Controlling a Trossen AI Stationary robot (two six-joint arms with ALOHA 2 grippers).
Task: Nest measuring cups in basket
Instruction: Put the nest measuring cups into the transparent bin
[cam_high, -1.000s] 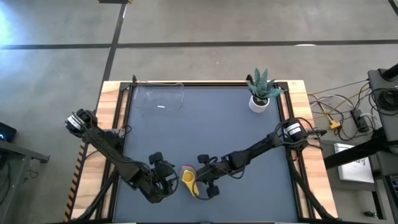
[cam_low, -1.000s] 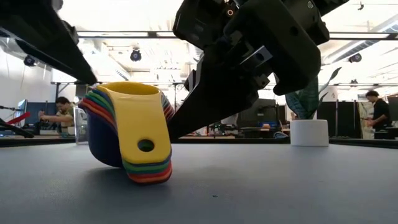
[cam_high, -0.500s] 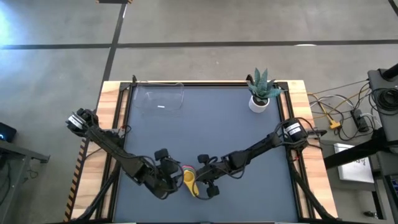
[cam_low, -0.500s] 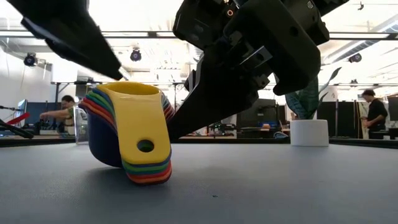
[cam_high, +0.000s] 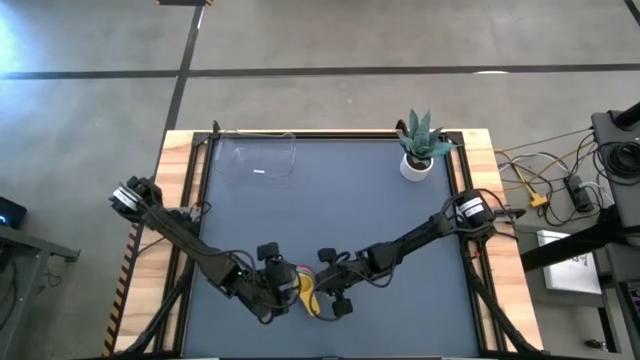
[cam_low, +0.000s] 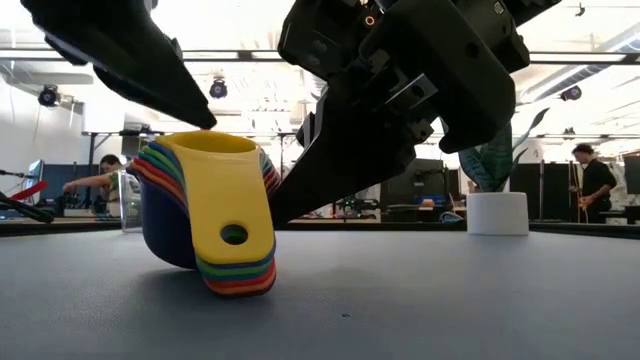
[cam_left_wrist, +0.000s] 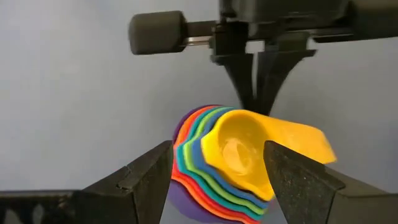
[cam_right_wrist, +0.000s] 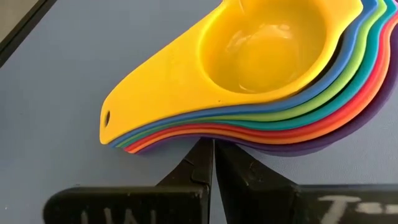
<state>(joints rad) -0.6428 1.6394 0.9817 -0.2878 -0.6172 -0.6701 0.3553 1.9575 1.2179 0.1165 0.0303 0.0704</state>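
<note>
nested measuring cups (cam_left_wrist: 233, 158) yellow on top, between spread left fingers (cam_left_wrist: 146, 177), right gripper (cam_left_wrist: 256, 93) pinched together just beyond

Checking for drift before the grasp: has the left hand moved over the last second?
Yes. In the high view the left hand has slid toward the stack of measuring cups, which stayed put.

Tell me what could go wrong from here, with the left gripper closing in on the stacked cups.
1. The cup stack sits tilted on the table, propped by the shut right gripper. A push from the open left gripper could roll it or fan the cups apart.
2. Both grippers crowd the stack, so they could bump each other.
3. The basket is at the far corner, a long carry on which a loose grip might shed cups.
</note>
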